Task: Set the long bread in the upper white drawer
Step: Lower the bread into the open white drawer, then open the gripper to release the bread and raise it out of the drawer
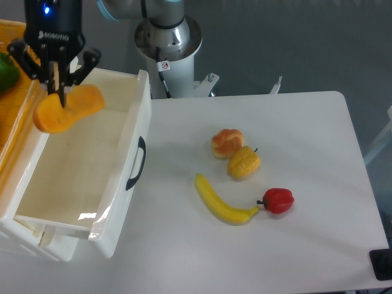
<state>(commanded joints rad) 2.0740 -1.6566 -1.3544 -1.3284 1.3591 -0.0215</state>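
Note:
The long bread [67,109], a smooth orange-tan loaf, hangs tilted in my gripper [57,92], above the back left part of the upper white drawer [116,202]. The gripper fingers are shut on the loaf near its middle. The drawer is pulled open, glossy white, with a dark curved handle [136,163] on its front panel. Its inside looks empty.
A yellow wicker basket [15,113] with a green item [7,71] stands left of the drawer. On the table lie a round bun [226,142], a yellow pepper [244,162], a banana [223,201] and a red pepper [278,199]. The robot base [166,46] is behind.

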